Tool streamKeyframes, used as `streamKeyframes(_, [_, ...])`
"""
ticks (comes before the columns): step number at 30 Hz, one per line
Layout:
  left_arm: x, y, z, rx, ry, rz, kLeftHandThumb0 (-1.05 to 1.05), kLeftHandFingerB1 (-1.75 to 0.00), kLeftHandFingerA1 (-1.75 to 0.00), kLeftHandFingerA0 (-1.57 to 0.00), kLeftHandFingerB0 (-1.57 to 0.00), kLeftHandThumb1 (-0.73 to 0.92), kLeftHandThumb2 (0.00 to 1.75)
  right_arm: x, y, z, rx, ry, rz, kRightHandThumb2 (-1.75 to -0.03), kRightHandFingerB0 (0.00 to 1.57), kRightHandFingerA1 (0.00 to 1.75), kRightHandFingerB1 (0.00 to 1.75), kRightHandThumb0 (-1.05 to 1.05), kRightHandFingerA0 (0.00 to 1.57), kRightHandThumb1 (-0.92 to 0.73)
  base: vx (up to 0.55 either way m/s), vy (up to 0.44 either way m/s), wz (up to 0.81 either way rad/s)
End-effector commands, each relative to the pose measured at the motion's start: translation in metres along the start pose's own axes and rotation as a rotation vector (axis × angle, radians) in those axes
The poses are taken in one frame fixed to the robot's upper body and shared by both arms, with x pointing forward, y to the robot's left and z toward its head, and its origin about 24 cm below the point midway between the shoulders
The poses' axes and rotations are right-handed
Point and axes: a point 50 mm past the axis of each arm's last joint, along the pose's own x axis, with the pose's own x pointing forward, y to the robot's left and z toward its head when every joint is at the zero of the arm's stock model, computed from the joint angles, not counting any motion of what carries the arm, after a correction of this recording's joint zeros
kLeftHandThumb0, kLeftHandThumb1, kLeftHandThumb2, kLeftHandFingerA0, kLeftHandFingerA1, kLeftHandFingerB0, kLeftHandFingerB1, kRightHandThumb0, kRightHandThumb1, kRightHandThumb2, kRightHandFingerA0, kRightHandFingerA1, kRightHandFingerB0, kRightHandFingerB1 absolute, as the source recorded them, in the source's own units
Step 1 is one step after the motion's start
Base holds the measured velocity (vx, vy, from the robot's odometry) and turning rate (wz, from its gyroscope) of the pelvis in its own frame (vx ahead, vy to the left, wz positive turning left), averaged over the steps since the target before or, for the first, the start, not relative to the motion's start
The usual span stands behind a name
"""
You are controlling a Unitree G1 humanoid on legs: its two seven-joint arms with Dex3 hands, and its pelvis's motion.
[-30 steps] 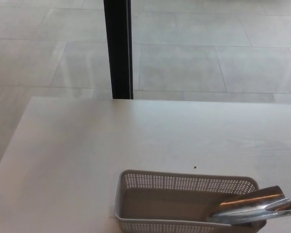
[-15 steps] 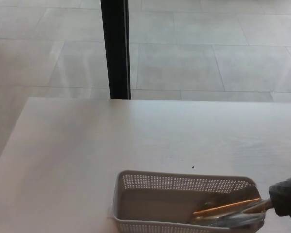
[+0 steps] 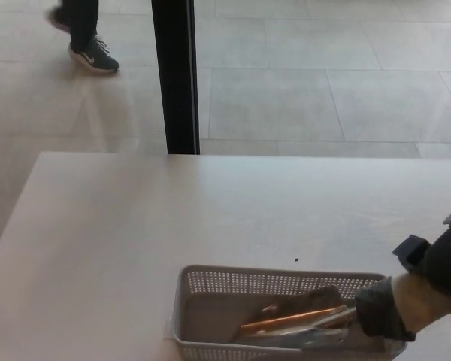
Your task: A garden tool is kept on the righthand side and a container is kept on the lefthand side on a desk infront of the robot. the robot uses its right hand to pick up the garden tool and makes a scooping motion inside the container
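the right hand is seen at the lower right, partly cut off by the picture's edge, clenched around the handle of the garden tool; the handle itself is hidden inside the grasp. the tool's shiny metal blade is laid low inside the container, pointing to the left, its outline blurred by reflections. the container, a pale perforated basket, is set on the desk, with its near wall cropped by the bottom edge. beyond the desk a black post is seen, and a person's legs on the tiled floor. the left hand is not shown.
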Motion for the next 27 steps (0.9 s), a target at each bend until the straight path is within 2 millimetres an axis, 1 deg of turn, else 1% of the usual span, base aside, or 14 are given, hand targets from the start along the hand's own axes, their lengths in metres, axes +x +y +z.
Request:
streamKeyframes(1, [-0.002, 0.006, 0.005, -0.02, -0.021, -0.019, -0.86, -1.03, -1.25, -0.96, -0.79, -0.03, 1.01, 0.015, 0.009, 0.023, 0.132, 0.062, 0.072, -0.86, 0.79, 1.75, 0.69, -0.44, 0.94, -0.67, 0.0, 0.0, 0.0])
streamKeyframes(4, [-0.001, 0.005, 0.006, 0.027, -0.016, -0.009, -0.9, -0.99, -1.17, -0.96, -0.78, 0.03, 1.05, 0.023, 0.016, 0.035, 0.234, 0.103, 0.059, -0.87, 0.77, 1.75, 0.75, -0.45, 0.94, -0.66, 0.0, 0.0, 0.0])
streamKeyframes(7, [0.0, 0.003, 0.006, -0.01, -0.015, -0.016, -0.88, -1.01, -1.2, -0.93, -0.72, -0.01, 1.06, 0.027, 0.023, 0.047, 0.273, 0.113, 0.072, -0.81, 0.75, 1.75, 0.72, -0.46, 0.93, -0.7, 0.0, 0.0, 0.0])
streamKeyframes(8, [0.0, 0.002, 0.006, -0.025, -0.015, -0.016, -0.83, -1.05, -1.28, -1.0, -0.79, -0.05, 1.03, 0.028, 0.027, 0.054, 0.325, 0.11, 0.062, -0.85, 0.78, 1.75, 0.81, -0.45, 0.89, -0.64, 0.0, 0.0, 0.0])
streamKeyframes(11, [0.001, 0.0, 0.008, -0.031, -0.021, 0.0, -0.84, -1.05, -1.28, -1.04, -0.76, -0.02, 1.03, 0.029, 0.034, 0.062, 0.381, 0.122, 0.032, -0.88, 0.79, 1.75, 0.84, -0.46, 0.91, -0.64, 0.0, 0.0, 0.0])
streamKeyframes(12, [0.002, 0.0, 0.008, -0.033, -0.021, 0.002, -0.81, -1.01, -1.13, -0.83, -0.73, -0.05, 0.96, 0.029, 0.037, 0.066, 0.418, 0.131, 0.011, -0.9, 0.8, 1.75, 0.91, -0.46, 0.95, -0.6, 0.0, 0.0, 0.0])
streamKeyframes(13, [0.002, 0.0, 0.008, 0.003, -0.022, 0.013, -0.86, -1.04, -1.23, -1.02, -0.75, 0.01, 1.04, 0.029, 0.039, 0.069, 0.413, 0.133, -0.008, -0.91, 0.81, 1.75, 0.97, -0.46, 0.95, -0.57, 0.0, 0.0, 0.0])
streamKeyframes(15, [0.001, 0.001, 0.008, -0.019, -0.012, -0.004, -0.85, -1.02, -1.21, -0.99, -0.77, -0.01, 1.04, 0.026, 0.044, 0.07, 0.522, 0.136, -0.098, -0.95, 0.86, 1.75, 0.83, -0.41, 0.95, -0.52, 0.0, 0.0, 0.0])
streamKeyframes(16, [0.0, 0.002, 0.006, -0.039, -0.012, -0.016, -0.86, -1.04, -1.24, -0.92, -0.72, -0.04, 1.05, 0.025, 0.044, 0.069, 0.539, 0.138, -0.116, -0.93, 0.85, 1.75, 0.93, -0.42, 0.95, -0.53, 0.0, 0.0, 0.0])
streamKeyframes(18, [0.001, 0.002, 0.004, -0.004, 0.005, 0.003, -0.87, -0.99, -1.17, -1.02, -0.78, 0.01, 1.06, 0.022, 0.043, 0.064, 0.637, 0.152, -0.166, -1.03, 0.74, 1.75, 1.52, -0.4, 0.95, -0.49, 0.0, 0.0, 0.0])
streamKeyframes(19, [0.001, 0.001, 0.004, -0.01, 0.004, 0.006, -0.81, -1.01, -1.11, -0.86, -0.75, -0.05, 0.99, 0.021, 0.043, 0.063, 0.661, 0.155, -0.185, -1.09, 0.68, 1.75, 1.67, -0.37, 0.91, -0.5, 0.0, 0.0, 0.0])
streamKeyframes(25, [0.0, 0.003, 0.006, 0.037, -0.014, 0.009, -0.87, -1.03, -1.22, -0.97, -0.78, -0.02, 1.14, 0.015, 0.037, 0.044, 0.862, 0.188, -0.336, -1.15, 0.62, 1.75, 1.75, -0.34, 0.86, -0.53, 0.0, 0.0, 0.0])
streamKeyframes(26, [0.0, 0.003, 0.005, 0.024, -0.013, 0.009, -0.78, -1.0, -1.11, -0.86, -0.77, -0.07, 1.08, 0.014, 0.037, 0.041, 0.879, 0.193, -0.351, -1.16, 0.63, 1.75, 1.75, -0.34, 0.9, -0.54, 0.0, 0.0, 0.0])
streamKeyframes(27, [0.0, 0.003, 0.005, 0.013, -0.007, 0.006, -0.86, -1.03, -1.23, -0.97, -0.74, -0.04, 1.14, 0.011, 0.034, 0.033, 0.9, 0.218, -0.384, -1.17, 0.67, 1.75, 1.68, -0.36, 0.91, -0.56, 0.0, 0.0, 0.0])
